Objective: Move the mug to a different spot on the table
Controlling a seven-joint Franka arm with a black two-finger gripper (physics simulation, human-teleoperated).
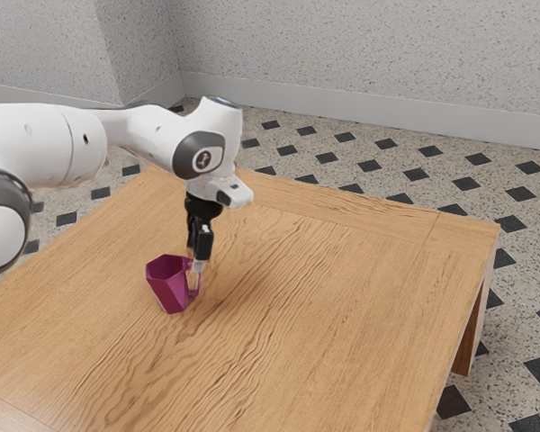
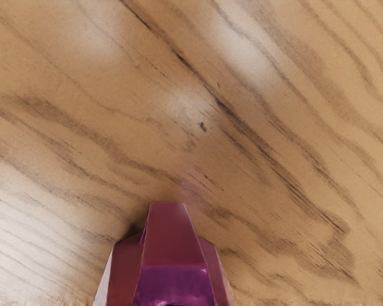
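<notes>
Wood-grained surface point(image 1: 342, 297) fills the foreground of the exterior view, its pale planks bare at the near edge. Further in, toward the exterior view's left, a purple faceted mug point(image 1: 169, 281) stands upright on the wood. The black gripper point(image 1: 195, 281) comes straight down onto the mug's handle, on the exterior view's right, its fingers drawn close together at the handle. In the wrist view the mug shows blurred just under the hand. Behind, the white arm point(image 1: 117, 135) reaches in from the left. Beyond lie a diamond-patterned floor point(image 1: 414, 162) and a speckled wall point(image 1: 360, 54).
</notes>
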